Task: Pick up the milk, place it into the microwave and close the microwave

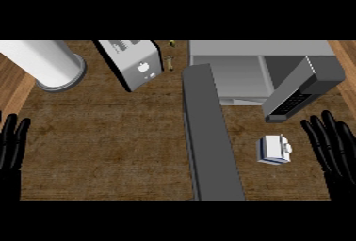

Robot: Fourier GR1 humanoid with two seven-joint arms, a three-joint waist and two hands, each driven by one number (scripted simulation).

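A small white milk carton (274, 149) with blue trim stands on the brown counter at the right. Behind it is the grey microwave (236, 70), its cavity open. Its door (212, 136) swings out toward me as a long grey slab left of the carton. My right hand (332, 141) is open at the right edge, fingers straight and pointing up, a little right of the carton and not touching it. At the left edge my left hand (12, 141) rests open, fingers up, far from the carton.
A dark panel with buttons (300, 89) juts out at the microwave's right side, just behind the carton. A white cylinder (49, 63) stands at the back left. Beside it is a silver toaster (132, 63). Two small bottles (169, 59) stand behind.
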